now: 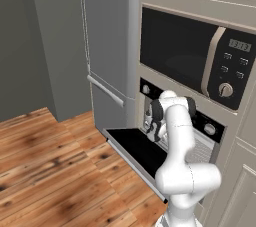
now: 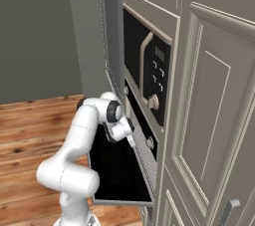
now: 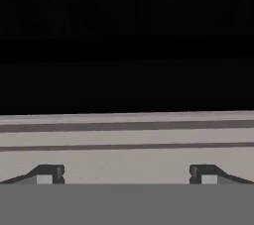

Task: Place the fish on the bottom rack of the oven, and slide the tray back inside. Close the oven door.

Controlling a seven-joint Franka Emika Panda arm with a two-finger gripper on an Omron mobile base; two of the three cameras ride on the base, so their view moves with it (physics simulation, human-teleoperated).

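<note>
Wooden flooring lies below the oven door (image 1: 135,148), which you see folded down flat. Your gripper (image 3: 126,174) stands wide, empty, facing down at the open oven door. Microwave (image 1: 195,56) display digits are unreadable.

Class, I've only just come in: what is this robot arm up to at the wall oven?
The white arm reaches toward the oven, whose door hangs open, flat and level. The gripper is open, holding nothing, aimed down at the open oven door. The wire rack sits at the mouth of the oven. The fish can't be made out from here. The microwave above is shut.
</note>
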